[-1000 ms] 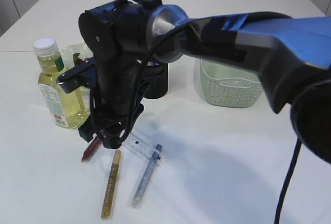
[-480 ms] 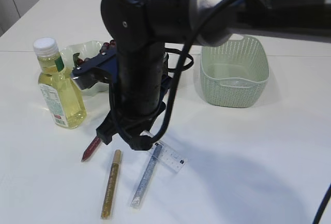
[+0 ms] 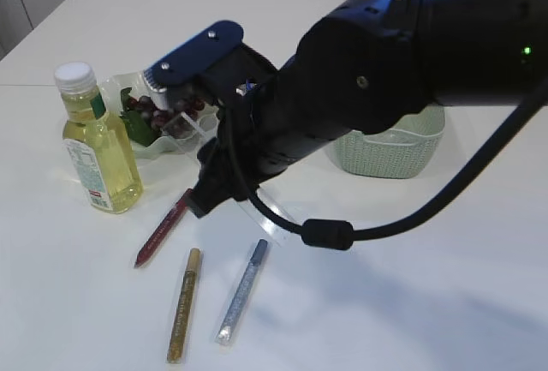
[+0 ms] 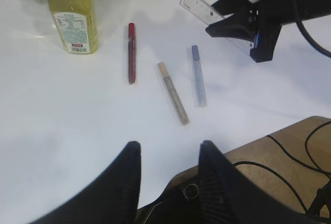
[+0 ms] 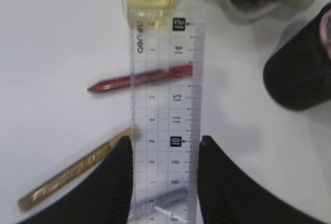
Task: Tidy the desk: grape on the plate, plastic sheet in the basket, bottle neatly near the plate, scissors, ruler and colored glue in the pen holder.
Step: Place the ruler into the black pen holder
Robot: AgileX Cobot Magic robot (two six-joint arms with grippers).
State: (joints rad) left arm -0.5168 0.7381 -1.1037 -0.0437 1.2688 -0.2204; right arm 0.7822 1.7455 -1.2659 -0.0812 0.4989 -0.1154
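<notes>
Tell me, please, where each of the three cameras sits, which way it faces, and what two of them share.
Exterior view: in front of the table, slanting down at bottle, plate of grapes, basket; the right arm fills the middle.
Left wrist view: on the raised left gripper, open and empty, looking down at three glue pens; the right gripper shows here.
Right wrist view: on the right wrist, looking down along the ruler clamped in its fingers, pen holder at right.
Shared: all show the red glue pen and the ruler.

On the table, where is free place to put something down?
Bare table lies in front of the basket, right of the silver glue pen. Also bare: left of the bottle. Crowded: around the red and gold pens.
</notes>
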